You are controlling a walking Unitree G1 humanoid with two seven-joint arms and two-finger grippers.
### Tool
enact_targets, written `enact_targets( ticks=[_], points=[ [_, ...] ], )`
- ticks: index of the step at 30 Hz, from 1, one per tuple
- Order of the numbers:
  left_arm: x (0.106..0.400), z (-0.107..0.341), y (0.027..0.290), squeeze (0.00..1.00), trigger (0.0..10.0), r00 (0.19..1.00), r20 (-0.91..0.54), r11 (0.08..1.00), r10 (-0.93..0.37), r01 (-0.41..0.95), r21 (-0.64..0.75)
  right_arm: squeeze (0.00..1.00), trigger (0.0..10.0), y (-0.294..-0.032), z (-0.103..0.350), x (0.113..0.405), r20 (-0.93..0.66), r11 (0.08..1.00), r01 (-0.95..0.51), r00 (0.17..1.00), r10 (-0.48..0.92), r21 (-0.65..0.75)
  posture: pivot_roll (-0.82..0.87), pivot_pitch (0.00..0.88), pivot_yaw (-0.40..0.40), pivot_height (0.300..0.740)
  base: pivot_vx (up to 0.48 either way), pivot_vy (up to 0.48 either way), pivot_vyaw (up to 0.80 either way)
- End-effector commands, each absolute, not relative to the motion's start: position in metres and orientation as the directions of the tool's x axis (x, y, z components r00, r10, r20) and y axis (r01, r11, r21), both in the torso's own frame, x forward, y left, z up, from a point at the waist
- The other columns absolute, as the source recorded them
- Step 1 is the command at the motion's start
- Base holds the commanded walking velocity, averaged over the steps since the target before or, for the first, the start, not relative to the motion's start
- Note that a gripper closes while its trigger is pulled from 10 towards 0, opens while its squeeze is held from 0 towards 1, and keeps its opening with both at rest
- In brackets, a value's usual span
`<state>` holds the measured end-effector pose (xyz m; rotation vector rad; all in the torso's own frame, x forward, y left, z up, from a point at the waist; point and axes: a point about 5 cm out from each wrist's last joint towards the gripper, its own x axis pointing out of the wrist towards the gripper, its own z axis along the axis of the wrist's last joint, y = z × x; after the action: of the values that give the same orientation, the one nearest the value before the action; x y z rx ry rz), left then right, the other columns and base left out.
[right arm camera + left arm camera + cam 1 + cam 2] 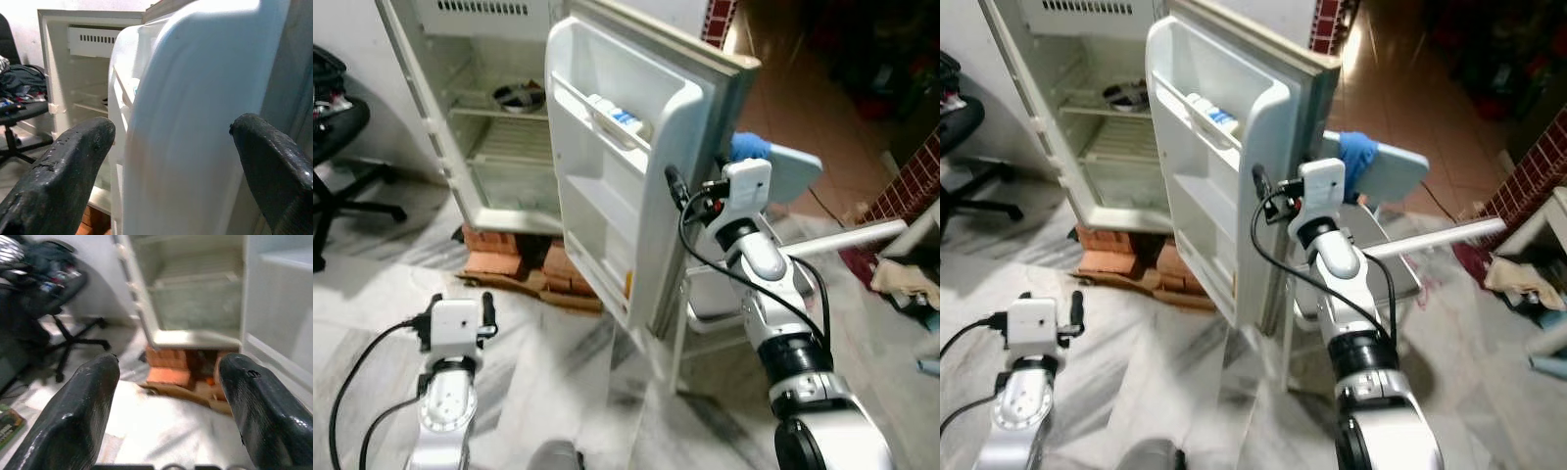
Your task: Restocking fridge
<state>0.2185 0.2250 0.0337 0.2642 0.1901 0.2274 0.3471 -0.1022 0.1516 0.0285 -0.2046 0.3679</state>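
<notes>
Fridge [499, 127] stands ahead on the robot's left, raised on bricks [504, 257], and its door [636, 166] is swung wide open towards the robot, so the inner side with the door shelves faces the left arm. On the upper door shelf there is a small white and blue bottle [612, 111], and on a wire shelf inside the cabinet I can see a dark round dish [518, 95]. The other shelves look nearly bare, so I judge the restocking has hardly begun.

The right gripper [164, 161] is raised at the free edge of the door. In the right wrist view its two black fingers [63, 161] are spread apart with the thick rounded door edge between them; whether the pads already touch it I cannot tell. The door edge runs up and down, across the gap of the fingers, so this arm is the nearer one for holding or moving the door.

The left gripper [166, 401] hangs low over the marble floor [382, 294], with fingers open and nothing in them, pointing at the bottom of the cabinet and well apart from it. An office chair [337, 166] stands at the far left. Behind the door a grey chair [1386, 171] with a blue cloth [1356, 155] on it is near the right arm
</notes>
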Motion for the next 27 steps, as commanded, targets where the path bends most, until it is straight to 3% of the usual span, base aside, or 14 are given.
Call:
enact_targets(
  ticks=[1,7,15,17,21,27],
  points=[
    [0.219,0.031,0.216,0.0,10.0,0.96,-0.179,0.95,0.214,-0.162,0.265,0.0,10.0,-0.118,0.15,0.348,0.195,0.949,-0.313,0.93,0.312,-0.028,0.2,0.0,-0.066,0.74,0.0,0.0,0.0],
    [0.211,0.023,0.217,0.0,10.0,0.956,-0.223,0.953,0.19,-0.125,0.275,0.0,10.0,-0.125,0.154,0.364,0.146,0.98,-0.192,0.969,0.198,-0.053,0.22,0.0,-0.075,0.74,0.0,0.0,0.0],
    [0.206,0.021,0.22,0.0,10.0,0.95,-0.23,0.95,0.212,-0.145,0.276,0.0,10.0,-0.125,0.149,0.364,0.12,0.97,-0.242,0.963,0.241,-0.004,0.24,0.0,-0.088,0.74,0.0,0.0,0.0],
    [0.205,0.019,0.22,0.0,10.0,0.948,-0.236,0.951,0.212,-0.144,0.275,0.0,10.0,-0.117,0.152,0.369,0.115,0.95,-0.304,0.948,0.295,0.07,0.24,0.0,-0.085,0.74,0.0,0.0,0.0],
    [0.207,0.018,0.218,0.0,10.0,0.949,-0.246,0.954,0.198,-0.129,0.272,0.0,10.0,-0.104,0.164,0.38,0.126,0.942,-0.325,0.941,0.313,0.087,0.24,0.0,-0.081,0.74,0.0,0.0,0.0],
    [0.21,0.019,0.217,0.0,10.0,0.95,-0.245,0.953,0.194,-0.124,0.275,0.0,10.0,-0.085,0.185,0.394,0.116,0.955,-0.284,0.955,0.273,0.09,0.26,0.0,-0.094,0.74,0.0,0.0,0.0]
  ],
)
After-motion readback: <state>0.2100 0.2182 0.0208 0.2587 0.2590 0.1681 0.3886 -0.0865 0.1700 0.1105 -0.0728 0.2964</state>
